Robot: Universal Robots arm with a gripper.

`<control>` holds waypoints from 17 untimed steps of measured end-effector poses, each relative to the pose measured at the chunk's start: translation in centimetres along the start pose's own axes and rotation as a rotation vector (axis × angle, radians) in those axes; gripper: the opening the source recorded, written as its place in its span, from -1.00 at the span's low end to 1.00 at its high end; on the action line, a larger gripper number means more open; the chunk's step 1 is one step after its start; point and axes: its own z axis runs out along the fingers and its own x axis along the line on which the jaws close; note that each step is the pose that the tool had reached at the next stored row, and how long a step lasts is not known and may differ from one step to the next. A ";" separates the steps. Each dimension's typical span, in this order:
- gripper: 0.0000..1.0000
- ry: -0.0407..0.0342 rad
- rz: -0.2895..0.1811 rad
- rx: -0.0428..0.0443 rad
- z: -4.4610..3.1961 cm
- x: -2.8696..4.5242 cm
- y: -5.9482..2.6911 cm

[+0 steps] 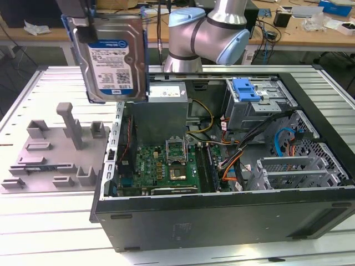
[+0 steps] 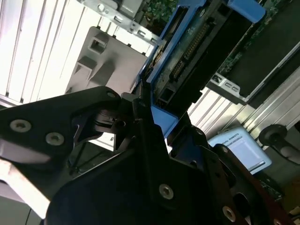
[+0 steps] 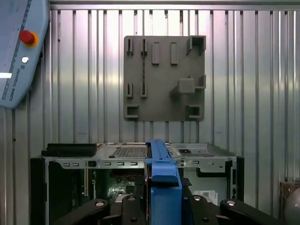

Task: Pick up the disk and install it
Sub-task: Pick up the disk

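Note:
The disk (image 1: 111, 61) hangs upright in the air above the exterior view's upper left, over the left side of the open computer case (image 1: 222, 221). It is silver, with a white-and-blue label facing the camera and blue side rails. My gripper (image 1: 90, 22) comes down from above and is shut on the disk's top edge. In the second wrist view the dark fingers (image 2: 140, 136) clamp the blue rail of the disk (image 2: 187, 51). The first wrist view shows the disk (image 3: 161, 178) edge-on between my gripper's (image 3: 161, 208) two sides.
A grey fixture plate (image 1: 55, 149) with pegs and slots lies to the left of the case. Inside the case are a motherboard (image 1: 166, 163), a grey power supply (image 1: 166, 94) and a drive cage with a blue latch (image 1: 247, 88). A teach pendant (image 3: 18, 51) lies on the ribbed table.

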 end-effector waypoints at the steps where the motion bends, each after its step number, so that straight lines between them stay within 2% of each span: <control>1: -0.26 0.0001 0.000 0.0000 -0.01 0.24 -0.40; 14: -0.26 -0.0001 0.000 0.0000 -0.07 3.69 -6.22; 17: -0.26 0.0000 0.000 0.0000 -0.10 4.51 -7.83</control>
